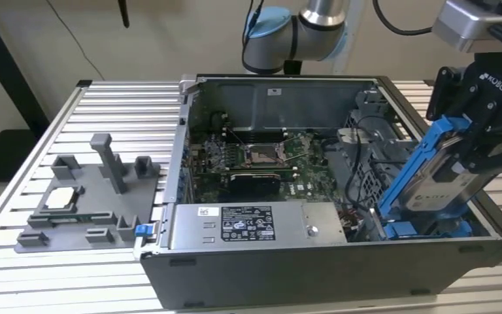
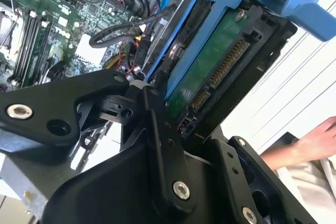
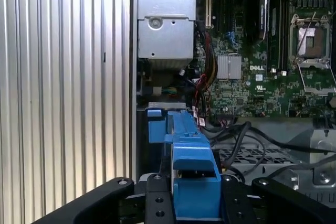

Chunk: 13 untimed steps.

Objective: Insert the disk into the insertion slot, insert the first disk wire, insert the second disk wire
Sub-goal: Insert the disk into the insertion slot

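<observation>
Grey moulded fixture (image 1: 85,209) at the exterior view's left, resting on the slatted aluminium table (image 1: 24,261); a square silver processor chip (image 1: 62,198) lies in one of its recesses.

Dark grey computer case (image 1: 321,281), side panel off, lying open-side-up at the table's middle; green motherboard (image 1: 251,163) on its floor toward the far side; silver power supply (image 1: 251,226) with a white label along the near wall.

Perforated grey metal stands in the case toward the exterior view's right, with black cables (image 1: 365,131) looping just beside it.

Blue-framed item, the disk (image 1: 447,180), is tilted, its lower end down among the blue plastic of the insertion slot in the case's near right corner and its upper end leaning out over the right wall; how far it is seated cannot be told; in the second wrist view its green circuit board and connector row face the camera.

Black gripper (image 1: 482,154), at the far right, is clamped on the disk's upper part.

A person's hand (image 2: 315,137) shows beyond the case in the second wrist view.
</observation>
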Each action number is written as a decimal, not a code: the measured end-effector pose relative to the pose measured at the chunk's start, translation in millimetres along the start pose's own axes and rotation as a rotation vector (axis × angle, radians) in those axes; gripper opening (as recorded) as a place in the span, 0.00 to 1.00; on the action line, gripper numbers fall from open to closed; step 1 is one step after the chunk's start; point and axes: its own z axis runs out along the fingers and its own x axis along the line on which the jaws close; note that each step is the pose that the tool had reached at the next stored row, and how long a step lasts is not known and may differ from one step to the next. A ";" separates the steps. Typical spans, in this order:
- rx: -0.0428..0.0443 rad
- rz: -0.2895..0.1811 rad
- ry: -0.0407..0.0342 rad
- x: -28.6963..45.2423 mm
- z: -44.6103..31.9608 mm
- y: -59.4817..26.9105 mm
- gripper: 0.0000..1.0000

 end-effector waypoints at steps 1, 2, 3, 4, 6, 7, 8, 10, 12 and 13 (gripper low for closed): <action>0.0000 0.000 -0.0027 0.1 1.6 -0.1 0.00; -0.0001 0.000 -0.0055 0.1 3.2 -0.1 0.00; -0.0001 0.000 -0.0080 0.2 4.5 -0.2 0.00; -0.0002 0.000 -0.0104 0.3 6.0 -0.3 0.00; -0.0002 0.000 -0.0139 0.4 9.0 -0.5 0.00; -0.0003 -0.001 -0.0157 0.6 10.6 -0.7 0.00; -0.0002 -0.001 -0.0176 0.6 12.1 -0.9 0.00; -0.0002 -0.001 -0.0207 0.8 15.1 -1.3 0.00; -0.0003 -0.001 -0.0228 0.9 18.7 -1.6 0.00; -0.0003 -0.001 -0.0235 1.0 20.5 -1.7 0.00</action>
